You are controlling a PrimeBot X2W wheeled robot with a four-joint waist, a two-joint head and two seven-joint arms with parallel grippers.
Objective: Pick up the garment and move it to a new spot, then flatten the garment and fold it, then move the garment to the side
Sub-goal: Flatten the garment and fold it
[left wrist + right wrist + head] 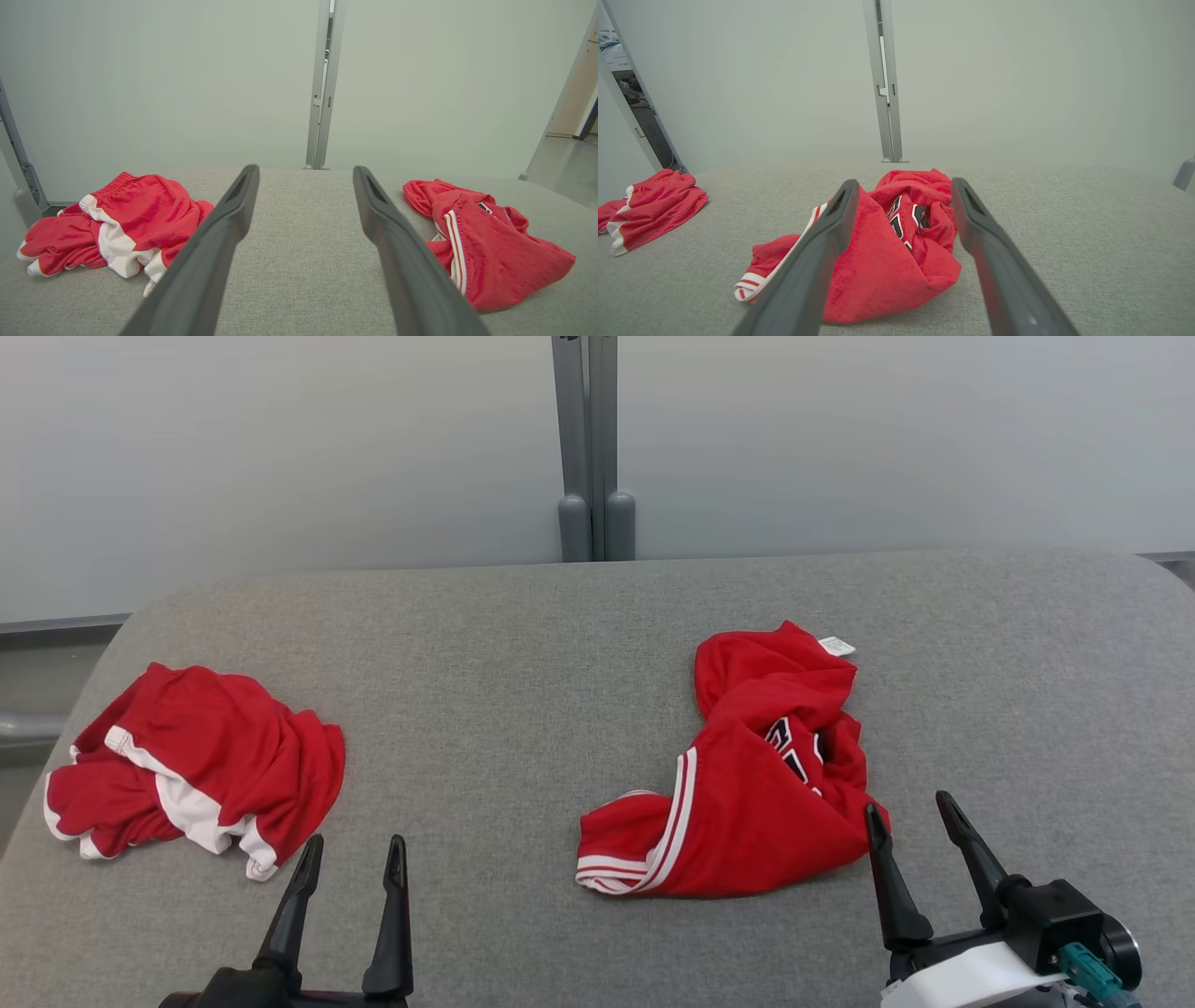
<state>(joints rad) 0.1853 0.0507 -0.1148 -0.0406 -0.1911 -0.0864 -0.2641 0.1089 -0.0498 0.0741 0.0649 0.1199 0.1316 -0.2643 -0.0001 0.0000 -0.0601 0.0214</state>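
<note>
The right end effector (907, 805) has its 2 dark fingers spread wide and holds nothing. In the right wrist view (904, 183) those fingers frame the red jersey (882, 270), and 1 of them crosses in front of the cloth; whether it touches the fabric cannot be told. The left end effector (357, 841) is also spread to its full width and empty, with bare cloth-covered table (523, 691) between its fingers in the left wrist view (306, 168).

Taking the grey post (588, 448) at the table's far edge as the marker, the red jersey (747, 803) lies crumpled on the table on the robot's side of the post and to its right, with the right end effector at the corner of the jersey farthest from the post. White and red striped trim runs along 1 edge, black lettering shows in a fold near the middle, and a small white label (837, 646) sticks out at the end nearest the post. From the left wrist, the jersey (495, 261) sits right of the post (324, 84).

To the left of the post, well apart from the jersey, lie the red shorts (224, 747) with white panels, bunched up near the table's left edge, with the left end effector just to their right and nearer the robot. A pale wall (280, 448) stands on both sides of the post.
</note>
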